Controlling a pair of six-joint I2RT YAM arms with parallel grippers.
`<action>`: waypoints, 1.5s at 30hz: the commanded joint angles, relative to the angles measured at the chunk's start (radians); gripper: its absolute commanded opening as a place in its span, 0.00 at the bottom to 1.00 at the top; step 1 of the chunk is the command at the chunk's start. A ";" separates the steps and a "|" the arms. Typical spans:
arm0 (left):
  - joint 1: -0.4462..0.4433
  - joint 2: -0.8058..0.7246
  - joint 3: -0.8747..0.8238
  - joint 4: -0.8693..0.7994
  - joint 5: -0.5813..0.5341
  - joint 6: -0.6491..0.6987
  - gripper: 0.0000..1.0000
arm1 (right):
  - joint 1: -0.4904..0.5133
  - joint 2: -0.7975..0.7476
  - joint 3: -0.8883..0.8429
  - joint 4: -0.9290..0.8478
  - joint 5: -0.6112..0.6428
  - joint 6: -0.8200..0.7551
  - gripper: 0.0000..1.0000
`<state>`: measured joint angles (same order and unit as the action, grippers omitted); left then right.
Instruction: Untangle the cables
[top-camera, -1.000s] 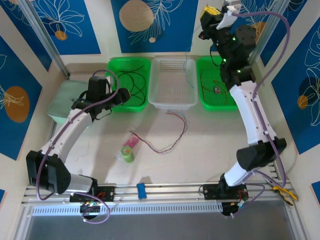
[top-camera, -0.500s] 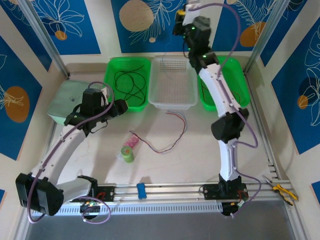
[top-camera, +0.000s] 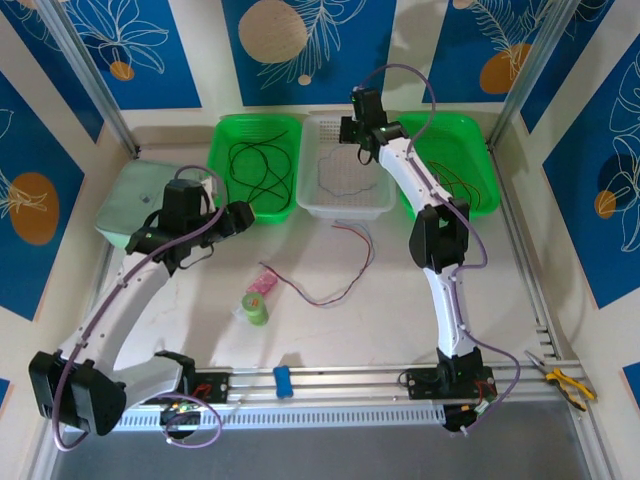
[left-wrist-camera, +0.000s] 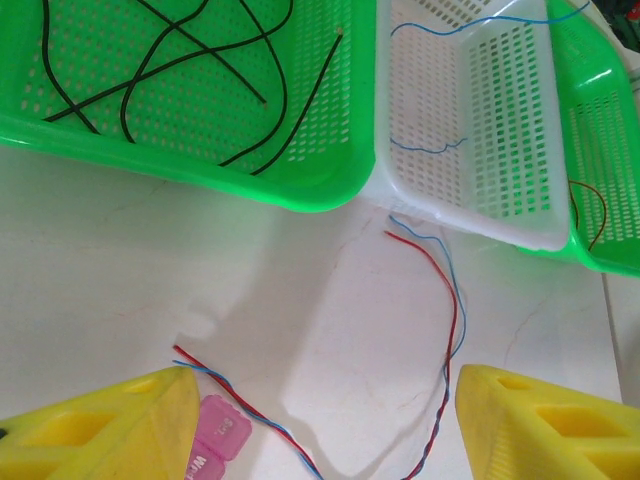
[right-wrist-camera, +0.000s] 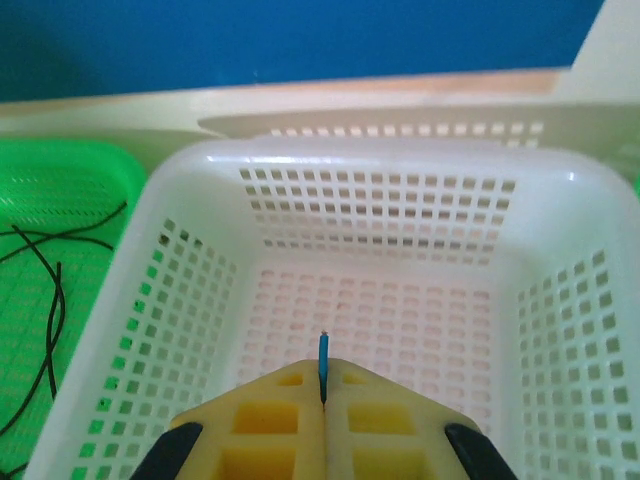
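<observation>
Right wrist: the right pincer (right-wrist-camera: 323, 385) is together, clamped on the end of a blue cable (right-wrist-camera: 323, 355) above the white basket (right-wrist-camera: 380, 150).

Left wrist: the left pincer (left-wrist-camera: 320, 420) stands apart, gripping nothing. A twisted red-and-blue cable (left-wrist-camera: 455, 310) lies on the tabletop (left-wrist-camera: 150, 270) at its 12 o'clock. Black cables (left-wrist-camera: 195, 45) lie in the green basket (left-wrist-camera: 250, 180) at 11 o'clock.

Top view: the right pincer hangs over the white basket at 12 o'clock. The left pincer hovers at 9 o'clock of the twisted red-and-blue cable.
</observation>
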<state>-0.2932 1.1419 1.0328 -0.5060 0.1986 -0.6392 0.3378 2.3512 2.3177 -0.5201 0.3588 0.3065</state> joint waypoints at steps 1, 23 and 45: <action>-0.016 0.013 0.011 0.001 0.010 -0.005 0.69 | -0.015 0.004 -0.047 -0.064 -0.073 0.095 0.00; -0.124 0.087 0.153 -0.187 -0.119 0.059 0.68 | -0.089 -0.382 -0.160 -0.212 -0.159 0.052 0.92; -0.377 0.095 0.072 -0.063 -0.214 0.005 0.68 | -0.016 -1.222 -1.424 -0.154 -0.231 0.392 0.45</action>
<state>-0.6384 1.2377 1.1034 -0.6006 0.0235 -0.6136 0.3199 1.1053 0.9043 -0.7242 0.1566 0.6521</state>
